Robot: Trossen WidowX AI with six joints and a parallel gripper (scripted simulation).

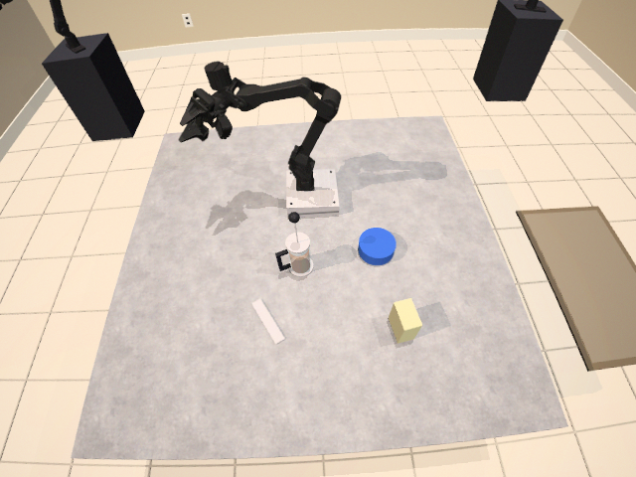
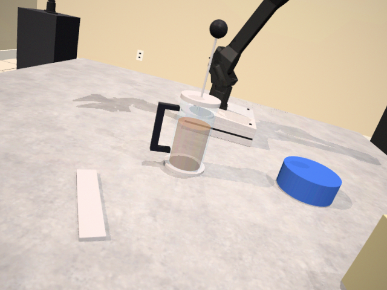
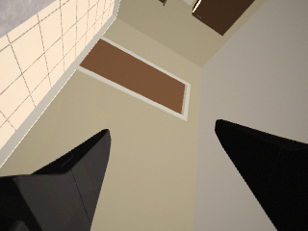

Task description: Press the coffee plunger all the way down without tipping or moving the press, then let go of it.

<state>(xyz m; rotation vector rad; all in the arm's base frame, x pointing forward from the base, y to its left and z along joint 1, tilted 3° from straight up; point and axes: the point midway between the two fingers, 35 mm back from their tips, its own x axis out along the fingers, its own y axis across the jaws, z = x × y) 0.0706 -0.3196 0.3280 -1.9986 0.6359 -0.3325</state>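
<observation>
Since the gripper is hanging wide open with nothing in it, well off to the side of the press standing upright on the mat, it probably should be lined up straight above the raised knob before anything gets pushed, so the press isn't nudged sideways.

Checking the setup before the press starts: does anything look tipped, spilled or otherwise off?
Nothing stands out. The glass coffee press with black handle stands upright, its black-knobbed plunger raised, no spill around it. The open gripper hangs far off, pointed at a wall.
</observation>
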